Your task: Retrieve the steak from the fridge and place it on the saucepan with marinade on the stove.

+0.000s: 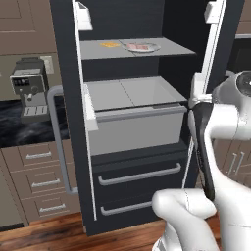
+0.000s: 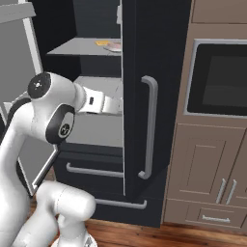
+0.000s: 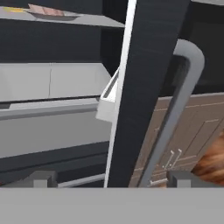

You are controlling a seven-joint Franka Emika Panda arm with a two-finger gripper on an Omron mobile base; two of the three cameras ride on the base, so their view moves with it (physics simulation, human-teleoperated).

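Coffee machine in silver and black (image 1: 30, 86) is standing at far left; tall black French-door fridge (image 1: 132, 142) is gaping open, its pinkish-red steak (image 1: 141, 47) lying on a pale round plate (image 1: 155, 48) on the grey shelf; two-finger gripper (image 3: 111, 177) is hovering wide open and empty beside the right door's curved grey handle (image 3: 177, 105).

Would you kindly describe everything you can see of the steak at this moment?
The steak is a small, flat pinkish-red slab with paler streaks, lying flat on a pale round plate. The plate rests on the grey upper shelf inside the open fridge, toward the shelf's front. A flat orange-yellow item lies on the same shelf beside it, apart from the plate. Nothing but the plate touches the steak. In the hand view it shows as a thin pinkish sliver at the top edge.
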